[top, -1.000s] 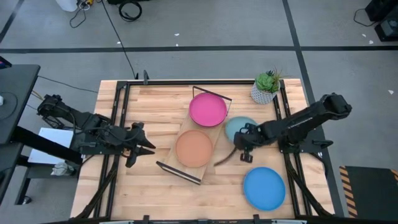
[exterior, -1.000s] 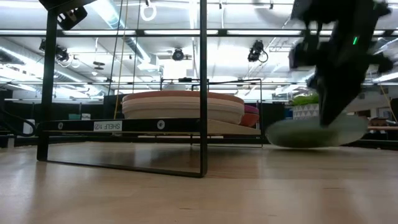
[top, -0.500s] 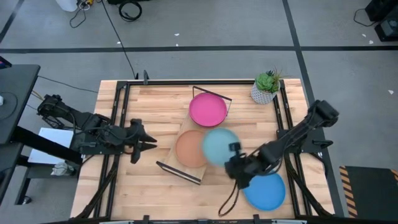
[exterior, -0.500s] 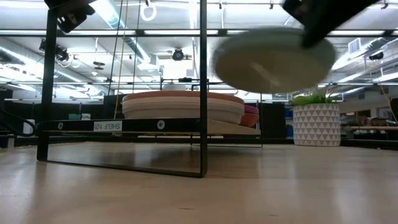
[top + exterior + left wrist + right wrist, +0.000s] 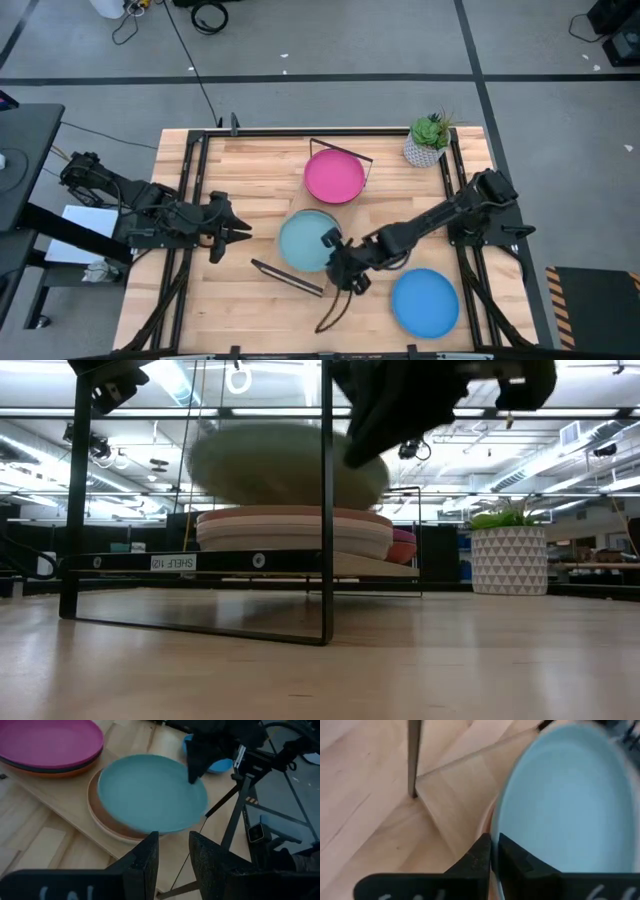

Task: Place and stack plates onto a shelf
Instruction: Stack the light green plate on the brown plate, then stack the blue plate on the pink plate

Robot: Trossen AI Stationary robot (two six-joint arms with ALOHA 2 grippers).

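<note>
The light blue plate [image 5: 306, 240] hangs in my right gripper [image 5: 336, 254] over the shelf's near end, just above the tan stack [image 5: 295, 530] lying there. In the low view the plate [image 5: 280, 465] floats clear of that stack, slightly tilted. The shelf [image 5: 52, 785] is a light board with a black wire frame [image 5: 327, 510]. The pink plate [image 5: 334, 176] tops a second stack at its far end. A bright blue plate [image 5: 425, 302] lies flat on the table, near right. My left gripper [image 5: 238, 232] waits open, left of the shelf. My right gripper [image 5: 495, 852] is shut on the light blue plate's rim [image 5: 496, 837], on the side facing the table's right and near edges. The rim is pinched between the two fingers [image 5: 476, 857]. The arm reaches in from the right. The plate is lifted clear over the tan stack [image 5: 102, 817].
A potted plant [image 5: 428, 140] stands at the far right corner. The shelf's wire frame rises at both ends, one post [image 5: 413, 760] close to my right gripper. Bare slatted tabletop [image 5: 250, 310] lies at near left. Black rails [image 5: 190, 190] edge the table.
My right gripper has raised the light blue plate from the table near the plant, swung it toward the near edge, then carried it left over the shelf's near stack. The plate has risen clear and now covers the orange-tan plate from above. My left gripper has stayed almost still.
</note>
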